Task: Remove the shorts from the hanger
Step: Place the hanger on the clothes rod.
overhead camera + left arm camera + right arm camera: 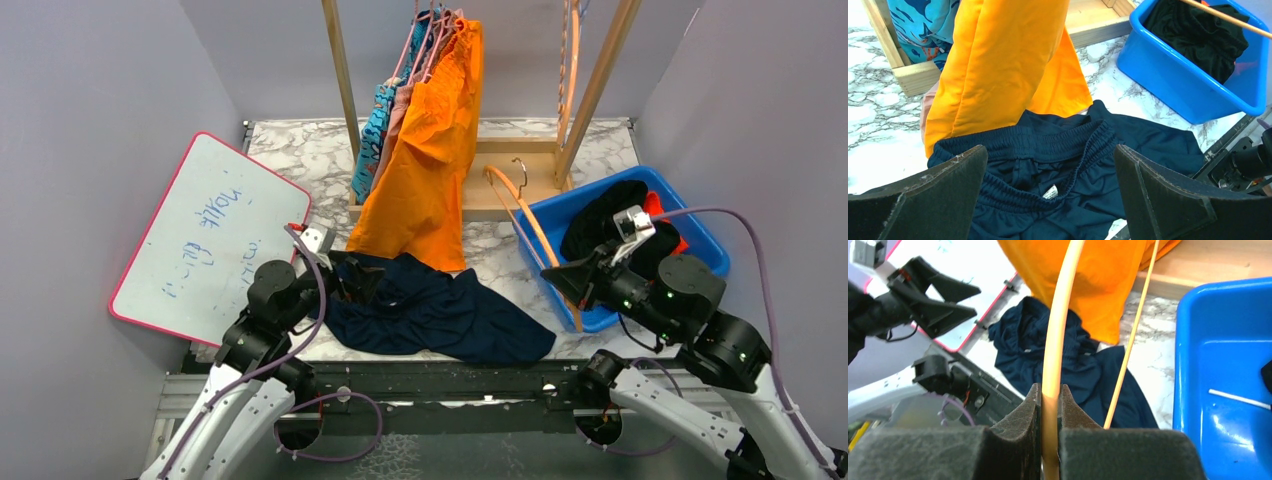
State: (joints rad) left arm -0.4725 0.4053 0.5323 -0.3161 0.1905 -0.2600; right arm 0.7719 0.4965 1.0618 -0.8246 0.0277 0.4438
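Note:
Dark navy shorts lie crumpled on the marble table, off any hanger. My left gripper hovers well above them with jaws wide open and nothing between the fingers. My right gripper is shut on the arm of a bare wooden hanger, which leans over the bin's left wall; the hanger runs up between the pads. Bright orange shorts hang on the rack, with pink and blue cartoon-print shorts behind them.
A blue bin at the right holds black and red-orange shorts. The wooden rack's base stands behind the table's middle. A pink-framed whiteboard lies at the left. Grey walls close in both sides.

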